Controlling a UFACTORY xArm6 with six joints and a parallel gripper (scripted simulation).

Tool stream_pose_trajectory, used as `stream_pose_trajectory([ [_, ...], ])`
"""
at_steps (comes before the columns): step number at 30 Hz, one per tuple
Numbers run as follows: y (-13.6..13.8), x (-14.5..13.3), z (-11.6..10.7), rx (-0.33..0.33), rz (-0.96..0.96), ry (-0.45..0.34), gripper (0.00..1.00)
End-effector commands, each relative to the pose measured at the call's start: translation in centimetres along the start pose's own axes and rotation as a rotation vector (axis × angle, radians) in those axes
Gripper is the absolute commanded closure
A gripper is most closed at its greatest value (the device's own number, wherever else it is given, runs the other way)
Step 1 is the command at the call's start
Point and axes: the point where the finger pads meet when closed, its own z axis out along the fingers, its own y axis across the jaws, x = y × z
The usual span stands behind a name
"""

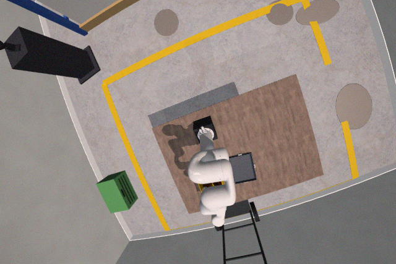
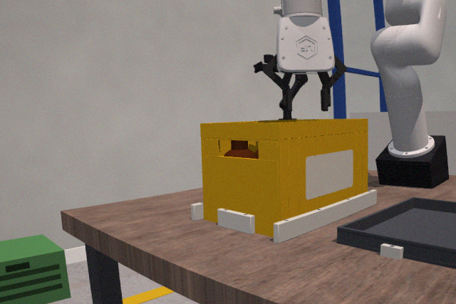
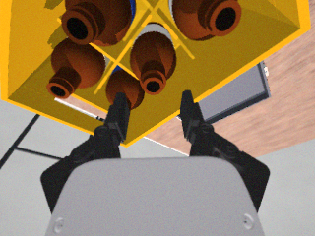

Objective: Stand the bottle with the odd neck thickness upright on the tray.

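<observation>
The yellow crate [image 1: 200, 188] [image 2: 239, 183] [image 3: 25, 59] stands on the table. The wrist view shows five brown bottles in it: two larger-looking ones [image 3: 95, 20] [image 3: 194, 22], one [image 3: 79, 61] at left, one [image 3: 154, 56] in the middle, and one [image 3: 124, 88] partly behind the left finger. One bottle [image 2: 241, 152] shows through the hand hole. My gripper [image 2: 306, 106] [image 3: 154, 101] is partly open and empty, pointing down above the crate; the arm hides it in the top view. Neck thickness differences cannot be told. The dark tray [image 1: 242, 167] [image 2: 430, 223] [image 3: 236, 93] lies beside the crate with no bottle visible.
White blocks [image 2: 323, 210] line the crate's foot, and a small one [image 2: 391, 251] touches the tray. The arm's black base [image 1: 204, 122] [image 2: 410, 171] stands on the table. A black pedestal [image 1: 51, 53], a green box [image 1: 116, 192] and a ladder [image 1: 242, 257] stand off the table.
</observation>
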Motion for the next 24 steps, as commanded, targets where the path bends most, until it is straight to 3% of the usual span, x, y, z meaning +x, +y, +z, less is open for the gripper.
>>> stream_pose_trajectory([
  [1, -0.11, -0.09, 0.33, 0.003, 0.0, -0.002, 0.35],
  [24, -0.12, -0.1, 0.84, 0.003, 0.0, -0.002, 0.35],
])
